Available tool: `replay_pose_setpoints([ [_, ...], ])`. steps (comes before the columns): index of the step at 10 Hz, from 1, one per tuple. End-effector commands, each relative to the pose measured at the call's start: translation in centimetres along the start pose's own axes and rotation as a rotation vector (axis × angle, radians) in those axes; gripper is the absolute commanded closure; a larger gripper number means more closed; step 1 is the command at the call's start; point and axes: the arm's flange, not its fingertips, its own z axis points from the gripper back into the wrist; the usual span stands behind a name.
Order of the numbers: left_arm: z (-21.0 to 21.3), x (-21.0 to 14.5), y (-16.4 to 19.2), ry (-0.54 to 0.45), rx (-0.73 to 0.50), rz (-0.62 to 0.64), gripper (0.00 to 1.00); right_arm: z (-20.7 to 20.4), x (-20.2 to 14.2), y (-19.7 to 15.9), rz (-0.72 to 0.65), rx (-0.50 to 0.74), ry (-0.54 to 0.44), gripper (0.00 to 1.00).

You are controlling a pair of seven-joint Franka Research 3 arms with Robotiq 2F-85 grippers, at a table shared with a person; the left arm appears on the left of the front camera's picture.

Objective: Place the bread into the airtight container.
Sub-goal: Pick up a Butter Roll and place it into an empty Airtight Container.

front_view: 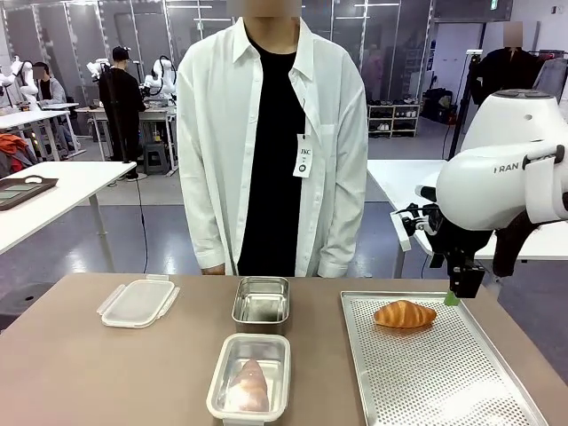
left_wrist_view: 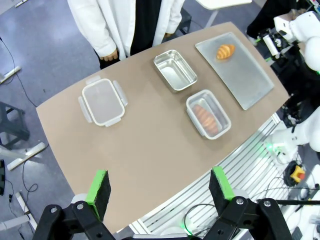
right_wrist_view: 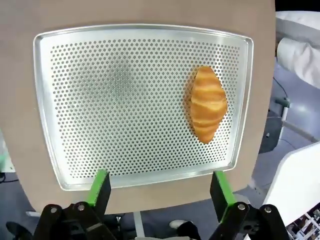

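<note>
Two breads were on the brown table. A golden croissant [front_view: 405,313] lay at the far end of the perforated metal tray [front_view: 444,382], and a paler roll [front_view: 250,383] sat inside the near rectangular container with the pale rim [front_view: 217,390]. An empty steel tub [front_view: 261,300] stood just beyond that container. The clear clip-on plastic lid [front_view: 138,302] lay well off to the left, presumably so the container was open for loading.

The right gripper [front_view: 457,297] hung over the tray just beside the croissant, fingers spread wide with nothing between them (lining up a pick, I guessed). The left gripper [left_wrist_view: 160,182] hovered high above the table, likewise wide and empty, apparently parked out of the way.
</note>
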Motion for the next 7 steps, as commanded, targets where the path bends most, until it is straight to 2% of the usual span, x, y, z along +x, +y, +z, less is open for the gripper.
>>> replay_pose_setpoints([
  [1,0.2,0.0,0.1,0.003,-0.004,-0.022,0.0,0.1,0.0,0.1,-0.003,-0.005,0.005,0.0],
  [3,0.2,0.0,0.1,0.003,-0.004,-0.022,0.0,0.0,0.0,0.0,0.0,0.0,0.0,0.0],
  [4,0.2,0.0,0.1,0.003,-0.004,-0.022,0.0,-1.1,0.3,-1.6,0.006,0.014,-0.023,0.0],
  [7,0.2,0.0,0.1,0.003,-0.004,-0.022,0.0,-4.1,1.5,-5.3,-0.002,0.033,0.018,0.0],
])
